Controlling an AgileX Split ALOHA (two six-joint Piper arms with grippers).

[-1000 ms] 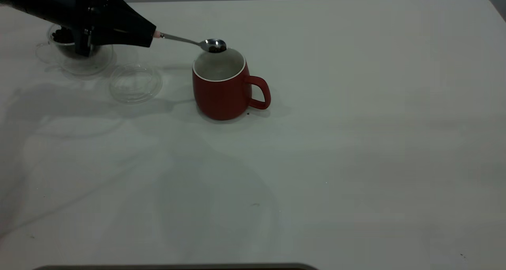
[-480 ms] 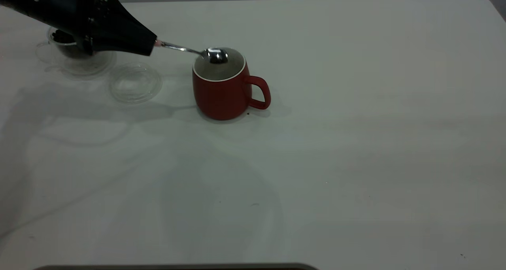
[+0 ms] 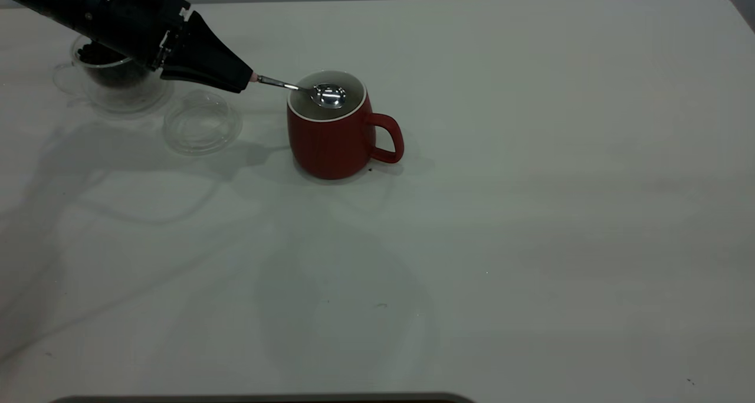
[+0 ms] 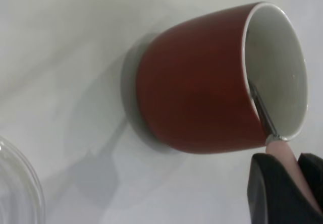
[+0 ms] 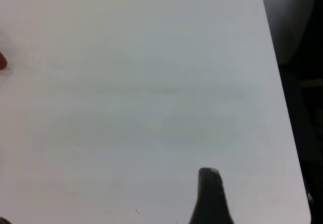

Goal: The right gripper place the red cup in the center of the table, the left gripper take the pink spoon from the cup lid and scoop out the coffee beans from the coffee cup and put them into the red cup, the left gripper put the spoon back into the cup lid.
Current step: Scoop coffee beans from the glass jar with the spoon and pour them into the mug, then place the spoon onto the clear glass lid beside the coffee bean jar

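The red cup [image 3: 330,140] stands upright near the table's middle, handle to the right. My left gripper [image 3: 245,84] is shut on the pink spoon [image 3: 283,85] by its handle, just left of the cup. The spoon's shiny bowl sits inside the cup's mouth and shows no beans. In the left wrist view the spoon's neck [image 4: 262,113] crosses the red cup's [image 4: 197,82] white rim, and the pink handle sits between my left gripper's [image 4: 287,183] jaws. The cup lid [image 3: 202,124] lies empty left of the cup. The coffee cup [image 3: 115,87], holding coffee beans [image 3: 94,52], is partly hidden behind my left arm.
My right gripper [image 5: 209,196] hovers over bare table [image 5: 151,108] near its right edge, away from the cups and outside the exterior view. A sliver of the red cup [image 5: 2,61] shows at that view's border. The table [image 3: 531,214] is bare right of and in front of the cup.
My left gripper moved right and down. The spoon went from above the cup's far rim with beans on it to inside the cup's mouth, and the beans no longer show on it.
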